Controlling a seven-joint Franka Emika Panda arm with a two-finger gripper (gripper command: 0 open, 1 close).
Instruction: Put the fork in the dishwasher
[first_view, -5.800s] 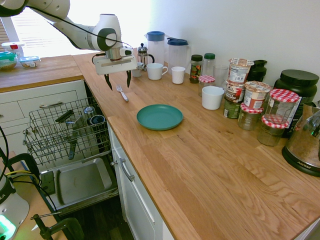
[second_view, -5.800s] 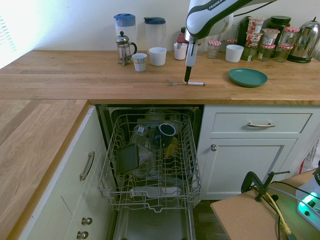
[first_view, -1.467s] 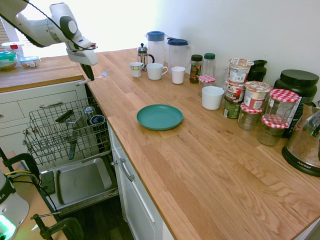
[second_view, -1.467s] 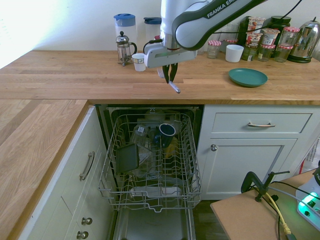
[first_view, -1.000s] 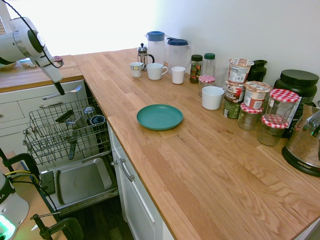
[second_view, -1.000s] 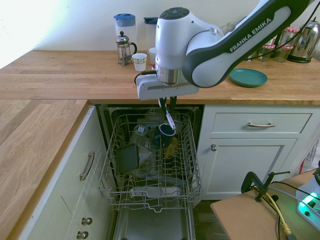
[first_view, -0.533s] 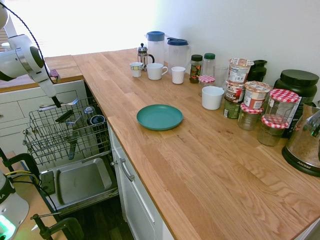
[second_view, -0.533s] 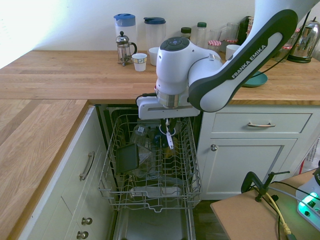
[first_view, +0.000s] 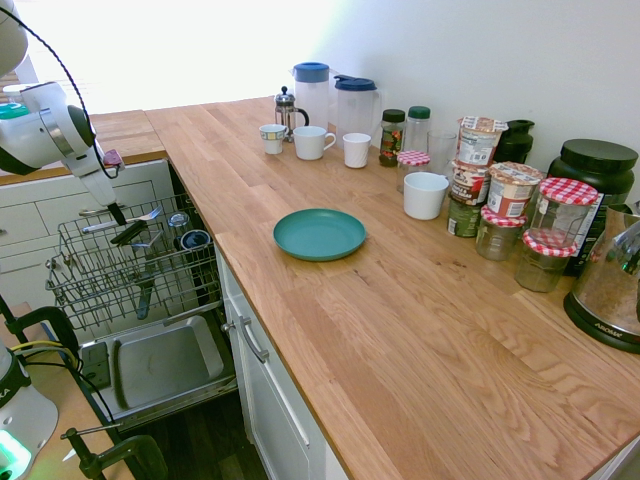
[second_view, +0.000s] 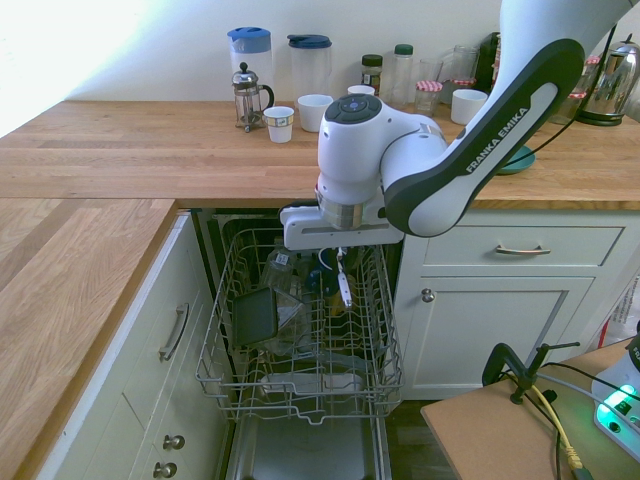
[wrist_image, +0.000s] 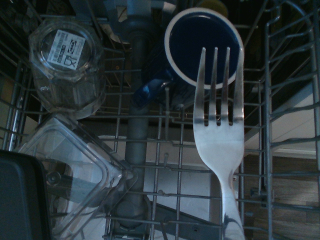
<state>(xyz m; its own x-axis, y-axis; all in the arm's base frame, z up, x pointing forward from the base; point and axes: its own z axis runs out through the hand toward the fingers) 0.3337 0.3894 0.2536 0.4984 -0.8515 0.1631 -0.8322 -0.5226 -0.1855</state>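
**Ana:** Gripper (second_view: 339, 254) first: how do the fingers stand?

**Ben:** Pinched fully together on the handle of the fork (second_view: 344, 286), pointing steeply down. It is a slim, smooth silver fork. From the second exterior view it hangs from the fingers over the pulled-out rack (second_view: 300, 385); from the first it juts out sideways from the gripper, just above the wires.

**Ana:** Is it touching the rack?

**Ben:** I cannot tell. The wrist view shows four straight tines and a flat, tapering neck, with the grid behind them.

**Ana:** What lies under it?

**Ben:** A dark blue mug (wrist_image: 202, 47) with a pale round rim, on its side, mouth toward the camera. Beside it sit a faceted clear glass (wrist_image: 66, 67) with a white label on its base, and a clear plastic container (wrist_image: 70, 182) with rounded corners.

**Ana:** And the dishwasher (first_view: 160, 365) itself?

**Ben:** Open, its door panel a dull grey steel sheet lying flat below the grey wire rack. Above runs a wooden countertop (first_view: 400, 330) of jointed planks, carrying a round teal plate (first_view: 320, 234).
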